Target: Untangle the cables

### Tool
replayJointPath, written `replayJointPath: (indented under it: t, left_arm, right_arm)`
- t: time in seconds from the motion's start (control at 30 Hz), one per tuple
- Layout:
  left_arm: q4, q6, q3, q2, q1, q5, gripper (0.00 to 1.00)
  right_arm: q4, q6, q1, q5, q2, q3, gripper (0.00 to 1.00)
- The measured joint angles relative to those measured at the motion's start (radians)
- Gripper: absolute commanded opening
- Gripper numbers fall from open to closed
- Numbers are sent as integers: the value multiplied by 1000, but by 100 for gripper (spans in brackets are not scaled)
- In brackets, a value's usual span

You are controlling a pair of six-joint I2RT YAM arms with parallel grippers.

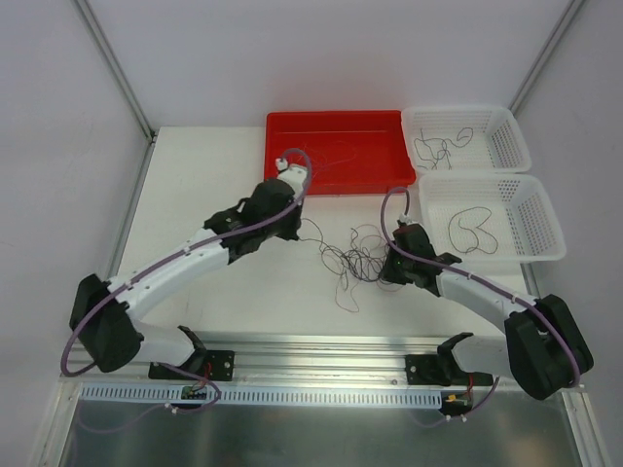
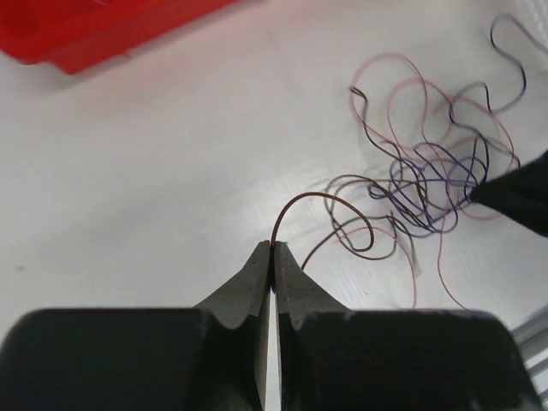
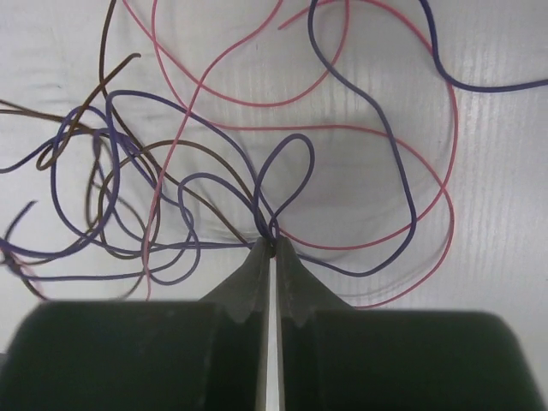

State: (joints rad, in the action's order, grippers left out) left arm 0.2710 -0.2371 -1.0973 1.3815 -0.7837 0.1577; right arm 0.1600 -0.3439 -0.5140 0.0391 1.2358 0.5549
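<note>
The cables (image 1: 355,258) lie as a loose knot of thin purple, brown and pink strands on the white table between my two arms. My left gripper (image 2: 273,246) is shut partway along one brown strand (image 2: 330,199), which arcs away to the knot (image 2: 428,171). My right gripper (image 3: 271,244) is shut on several strands at the knot's edge, where a purple loop (image 3: 287,175) and a pink strand (image 3: 360,244) meet. The right gripper's dark tip (image 2: 514,193) shows at the knot in the left wrist view.
A red tray (image 1: 336,146) with a thin strand in it stands at the back centre. Two white baskets stand at the right, the far one (image 1: 467,136) and the near one (image 1: 492,216), each holding separate cables. A metal rail runs along the table's near edge.
</note>
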Motion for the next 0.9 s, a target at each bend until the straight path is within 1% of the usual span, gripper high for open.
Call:
replayJointPath:
  t: [0.03, 0.1, 0.23, 0.4, 0.53, 0.63, 0.77, 0.87, 0.9]
  left_arm:
    - [17, -8, -2, -39, 21, 13, 0]
    - [79, -32, -14, -124, 97, 40, 0]
    - [233, -61, -77, -242, 288, 95, 0]
    - [391, -58, -236, -306, 492, 193, 0]
    - [463, -56, -343, -344, 613, 277, 0]
    - [487, -54, -371, -366, 635, 271, 0]
    - [482, -44, -351, -374, 635, 174, 0]
    - [457, -32, -284, -374, 635, 94, 0]
    - [444, -28, -251, -375, 635, 70, 0]
  right_arm:
    - [0, -5, 3, 0, 0, 0, 1]
    - [-5, -11, 10, 0, 0, -1, 1]
    - [-14, -20, 21, -1, 0, -14, 1]
    - [-15, -23, 27, -3, 1, -17, 1]
    - [-16, -26, 29, -3, 2, -17, 1]
    - [-16, -25, 30, -14, 2, -17, 1]
    - [-14, -13, 20, -47, 25, 5, 1]
    - [-12, 4, -12, -67, 63, 64, 9]
    - [-13, 12, -28, -74, 76, 92, 16]
